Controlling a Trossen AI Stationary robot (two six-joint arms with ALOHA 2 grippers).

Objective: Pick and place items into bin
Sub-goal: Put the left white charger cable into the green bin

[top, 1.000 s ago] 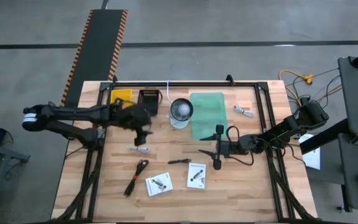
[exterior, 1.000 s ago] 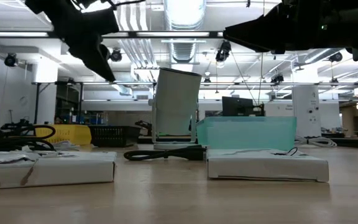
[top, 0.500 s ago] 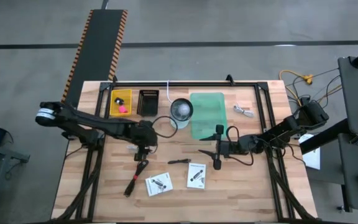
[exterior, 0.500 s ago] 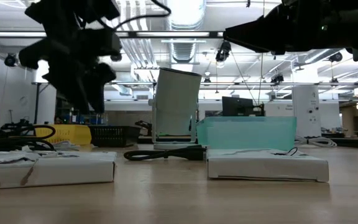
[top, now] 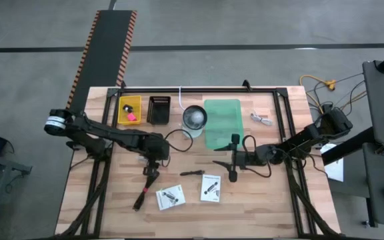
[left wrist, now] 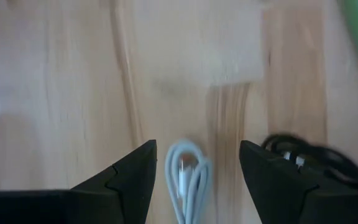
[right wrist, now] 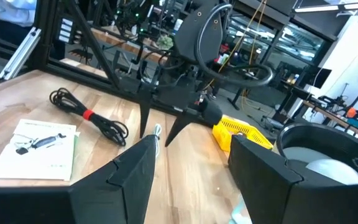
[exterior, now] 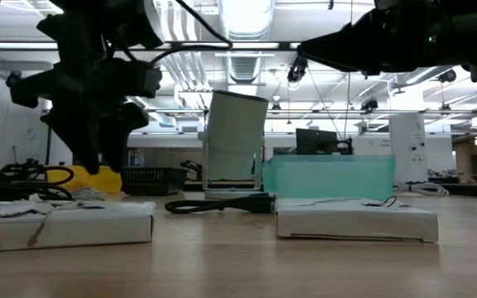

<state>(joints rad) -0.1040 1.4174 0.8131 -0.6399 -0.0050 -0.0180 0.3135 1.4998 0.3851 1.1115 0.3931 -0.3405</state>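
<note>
My left gripper (top: 153,155) points steeply down over a small white coiled cable (left wrist: 188,180) that lies flat on the wood. Its fingers are open and stand on either side of the coil (right wrist: 157,130) without touching it. Just beside it lies a black cable (top: 145,188) with a red tie. Toward the near edge are a small black tool (top: 192,173) and two white packets (top: 171,197) (top: 211,187). The green bin (top: 222,123) stands at the far middle. My right gripper (top: 229,160) waits open and level, near the bin's near side.
A yellow tray (top: 130,110) holding a pink-red piece and a black tray (top: 159,110) stand at the far left. A white cup (top: 194,118) stands beside the bin. Another small white coiled cable lies at the far right. A black frame borders the table.
My left gripper has moved toward the table's near edge and come down, tipping to point more steeply downward. It now stands over the white coiled cable, which has stayed where it was. Its fingers have kept their gap.
</note>
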